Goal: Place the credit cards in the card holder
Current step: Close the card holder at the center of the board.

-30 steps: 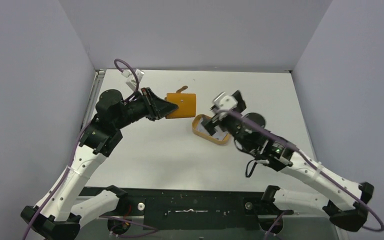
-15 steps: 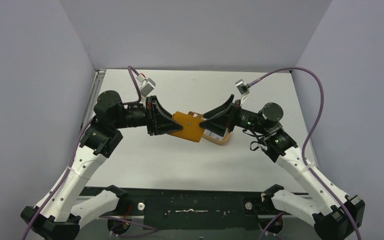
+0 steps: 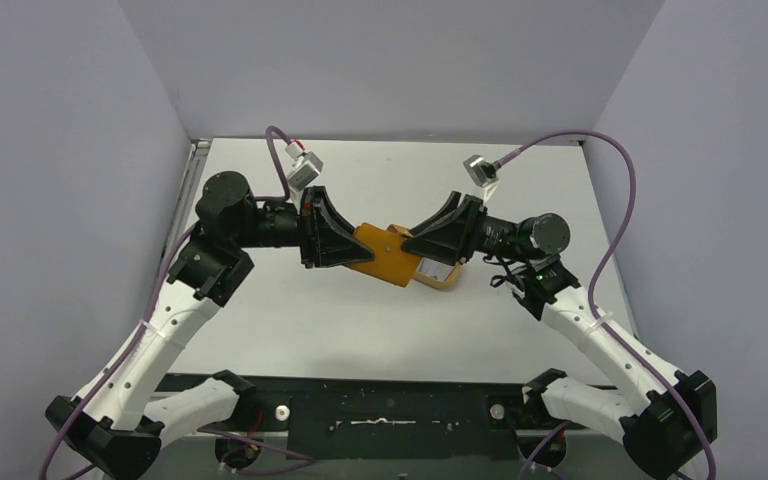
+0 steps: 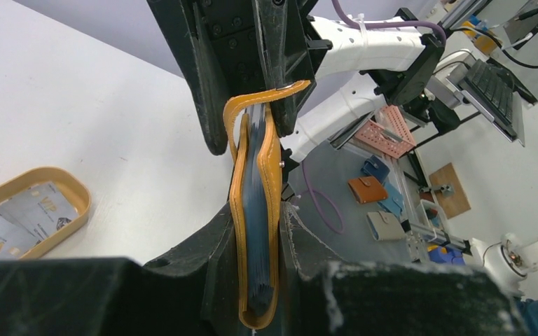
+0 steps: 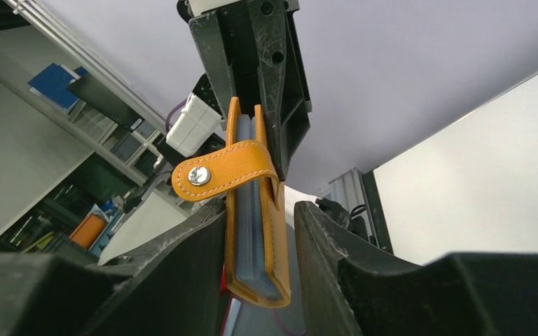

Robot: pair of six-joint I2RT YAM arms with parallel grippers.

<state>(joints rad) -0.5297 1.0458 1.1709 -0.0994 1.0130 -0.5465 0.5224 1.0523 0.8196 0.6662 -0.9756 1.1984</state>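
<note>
Above the middle of the table (image 3: 290,310), lifted off its surface, the card holder (image 3: 385,255) hangs between the two arms, which reach in from left and right and meet over it. The left gripper (image 3: 352,245) is clamped on the holder's left end, its fingers pressed flat against both orange covers, as its wrist view shows. The right gripper (image 3: 418,245) straddles the opposite end. Its fingers stand narrow and close on either side, but a thin gap shows on at least one side in its own wrist view, so I cannot tell whether it has a grip yet. The holder is still folded. Both wrist cameras see it edge-on, with blue-grey inner leaves packed between the covers and the snap tab (image 5: 217,171) curling loose over the top edge, apparently undone. Whether any card sits inside cannot be made out. The credit cards (image 4: 14,220) that do show are grey ones with faint print, lying flat in the oval tan tray (image 4: 83,203). The tray sits on the table just right of and below the holder, partly hidden by the right arm in the overhead view. By this showing the task is at an early stage. The holder has been picked up but not spread open, and what remains is to part the covers, lift each card from the tray and slide it into a pocket.
</note>
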